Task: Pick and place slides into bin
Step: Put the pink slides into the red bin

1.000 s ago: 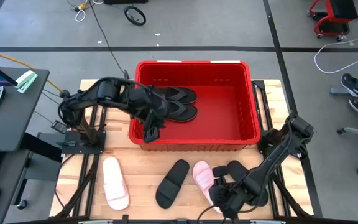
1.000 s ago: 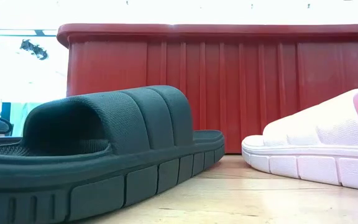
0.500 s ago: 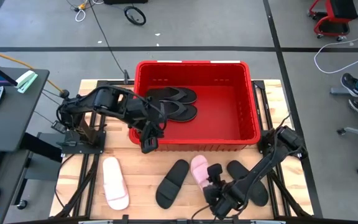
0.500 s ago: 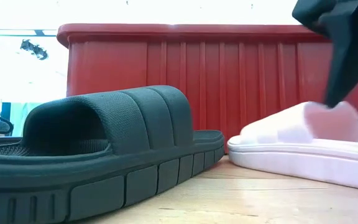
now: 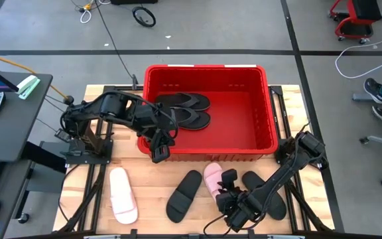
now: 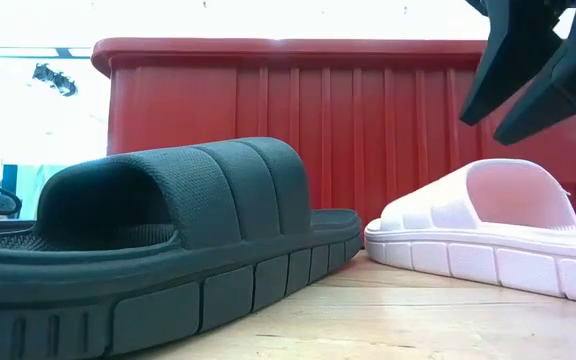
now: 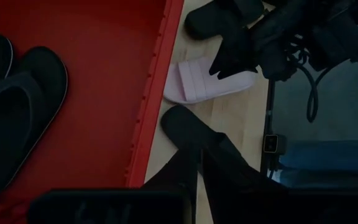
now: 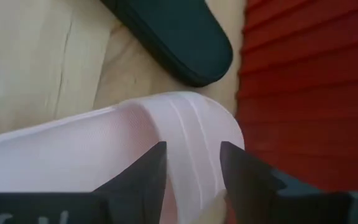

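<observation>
Your right gripper (image 5: pixel 228 189), jaws open and empty, has just nudged the pink slide (image 5: pixel 211 179) at lower centre toward the bin (image 5: pixel 271 119), so you can grasp next.

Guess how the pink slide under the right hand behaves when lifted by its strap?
Pink slide looks like thick moulded foam: probably light, holding shape. The broad strap may squash between the right hand's open fingers. Gripped at the strap, its heel might sag.

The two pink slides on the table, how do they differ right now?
The pink slide near the bin has the right pincer over it, open, fingers astride its strap; the pink slide at the left lies alone, away from both arms. The first lies close by the red bin beside a black slide; the second sits farther from the bin. Both rest flat on the wooden table, strap up.
</observation>
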`<state>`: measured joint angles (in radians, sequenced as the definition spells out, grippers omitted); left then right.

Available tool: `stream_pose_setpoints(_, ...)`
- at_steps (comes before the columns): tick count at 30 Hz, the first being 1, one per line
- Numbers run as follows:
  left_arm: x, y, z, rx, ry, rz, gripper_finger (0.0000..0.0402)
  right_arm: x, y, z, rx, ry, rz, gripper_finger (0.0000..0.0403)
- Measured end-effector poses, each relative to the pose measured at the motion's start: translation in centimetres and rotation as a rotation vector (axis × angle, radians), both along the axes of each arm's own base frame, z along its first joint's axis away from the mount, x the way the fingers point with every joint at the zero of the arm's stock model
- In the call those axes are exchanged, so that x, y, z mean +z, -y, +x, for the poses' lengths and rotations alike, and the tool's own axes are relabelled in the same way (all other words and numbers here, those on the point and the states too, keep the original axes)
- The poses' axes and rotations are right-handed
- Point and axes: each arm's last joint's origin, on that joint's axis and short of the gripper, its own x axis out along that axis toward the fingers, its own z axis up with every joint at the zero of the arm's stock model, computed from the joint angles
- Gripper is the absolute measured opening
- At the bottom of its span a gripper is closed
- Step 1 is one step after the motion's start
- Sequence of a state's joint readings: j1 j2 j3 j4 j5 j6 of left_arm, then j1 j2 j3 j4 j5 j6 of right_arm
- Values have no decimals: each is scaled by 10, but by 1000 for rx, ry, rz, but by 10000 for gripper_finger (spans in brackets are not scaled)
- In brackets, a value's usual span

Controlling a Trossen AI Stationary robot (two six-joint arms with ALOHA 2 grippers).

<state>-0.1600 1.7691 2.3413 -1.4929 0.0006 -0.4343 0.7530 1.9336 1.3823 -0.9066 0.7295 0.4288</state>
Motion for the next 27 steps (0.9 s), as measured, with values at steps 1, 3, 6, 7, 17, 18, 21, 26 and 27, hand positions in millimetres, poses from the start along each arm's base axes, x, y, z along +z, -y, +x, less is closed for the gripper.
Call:
stream_pose_setpoints(1, 0, 0, 0, 0, 0, 0, 23, -1, 2, 2, 1, -12, 1, 157)
stream_pose_setpoints(3, 0, 0, 0, 0, 0, 0, 23, -4, 6, 6, -6, -46, 19, 157)
stream_pose_setpoints(6, 0, 0, 0, 0, 0, 0, 26, -6, 9, 9, -23, -70, 48, 157)
stream_pose_setpoints(7, 0, 0, 0, 0, 0, 0, 27, -5, 10, 9, -28, -66, 53, 157)
stream_pose_setpoints(17, 0, 0, 0, 0, 0, 0, 18, 0, 3, 2, -1, -57, 60, 157)
stream_pose_setpoints(18, 0, 0, 0, 0, 0, 0, 17, -1, 3, 2, 1, -58, 50, 157)
stream_pose_setpoints(21, 0, 0, 0, 0, 0, 0, 17, -7, 7, 7, -8, -64, 12, 157)
stream_pose_setpoints(26, 0, 0, 0, 0, 1, 0, 24, -16, 17, 16, -61, -60, -14, 157)
stream_pose_setpoints(27, 0, 0, 0, 1, 2, -1, 24, -17, 19, 18, -70, -64, -16, 157)
